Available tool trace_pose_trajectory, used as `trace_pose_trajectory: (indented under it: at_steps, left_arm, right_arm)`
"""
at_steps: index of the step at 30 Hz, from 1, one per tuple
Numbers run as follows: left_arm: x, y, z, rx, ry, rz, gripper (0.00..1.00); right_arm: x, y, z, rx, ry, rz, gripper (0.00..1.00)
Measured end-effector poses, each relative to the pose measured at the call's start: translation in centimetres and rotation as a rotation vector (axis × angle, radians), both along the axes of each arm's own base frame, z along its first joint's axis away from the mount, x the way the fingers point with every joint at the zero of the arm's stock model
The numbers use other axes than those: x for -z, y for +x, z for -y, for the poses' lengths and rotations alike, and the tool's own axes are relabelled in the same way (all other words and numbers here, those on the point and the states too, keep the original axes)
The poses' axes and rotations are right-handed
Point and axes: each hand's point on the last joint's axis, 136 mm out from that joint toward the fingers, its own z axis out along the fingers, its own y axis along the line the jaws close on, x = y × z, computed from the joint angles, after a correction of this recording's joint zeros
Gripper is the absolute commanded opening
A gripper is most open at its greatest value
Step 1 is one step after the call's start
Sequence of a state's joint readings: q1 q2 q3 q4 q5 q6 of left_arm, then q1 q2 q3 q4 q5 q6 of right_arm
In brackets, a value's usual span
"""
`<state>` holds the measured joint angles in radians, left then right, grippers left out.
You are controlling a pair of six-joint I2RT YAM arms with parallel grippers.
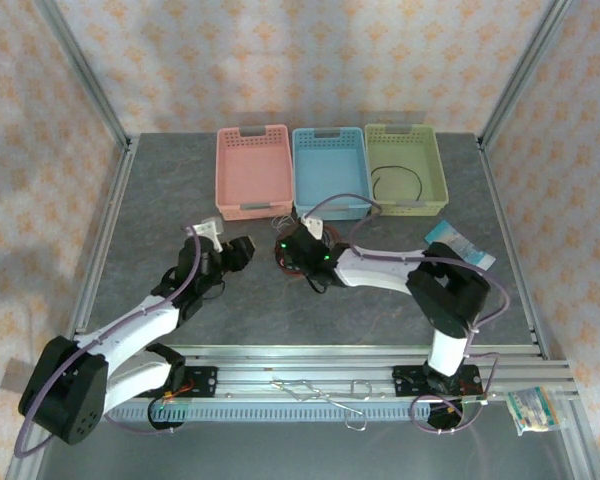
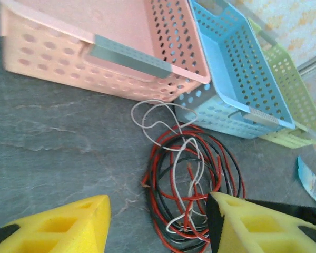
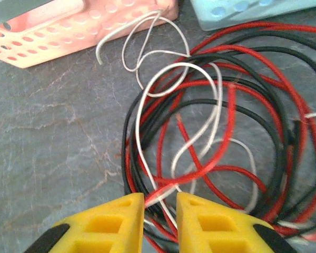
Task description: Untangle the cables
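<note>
The cables [image 2: 189,179] lie in one tangle of red, black and white loops on the grey table, just in front of the pink and blue baskets. A white end [image 3: 142,47] trails toward the pink basket. My left gripper [image 2: 158,219] is half open over the near edge of the tangle, its right finger [image 2: 253,226] above the loops, holding nothing. My right gripper [image 3: 160,208] stands slightly open on the tangle [image 3: 221,121], with red and white strands running loose through the narrow gap. From above, both grippers [image 1: 242,250] [image 1: 298,252] face each other at mid-table.
Three baskets stand in a row at the back: pink [image 1: 223,175], blue [image 1: 298,170] and green [image 1: 438,170]. A black cable loop [image 1: 398,185] lies in the green one. A light blue packet [image 1: 460,245] lies to the right. Wire hooks [image 1: 320,390] hang on the front rail.
</note>
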<state>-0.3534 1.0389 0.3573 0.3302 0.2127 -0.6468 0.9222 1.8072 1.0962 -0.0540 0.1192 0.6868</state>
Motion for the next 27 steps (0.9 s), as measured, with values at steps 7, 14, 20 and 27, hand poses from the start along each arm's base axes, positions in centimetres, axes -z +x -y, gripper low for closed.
trace_pose_trajectory:
  at_steps: [7,14,20,27]
  left_arm:
    - [-0.5,-0.6,-0.8,-0.004,-0.066,0.008,0.52]
    - [-1.0,-0.8,-0.5,0.017,-0.082,0.020,0.52]
    - [-1.4,-1.1,-0.6,0.019,-0.082,0.031,0.51]
    - [-1.1,-1.8,-0.8,0.031,-0.047,0.017,0.49]
  right_arm:
    - [0.3,2.8,-2.0,0.062,-0.015,0.028,0.32]
    - [2.0,4.4,-2.5,0.097,-0.097,0.025,0.31]
    - [4.2,4.6,-2.0,0.094,-0.166,-0.003,0.16]
    - [4.8,4.0,-1.7,0.052,-0.178,-0.006,0.00]
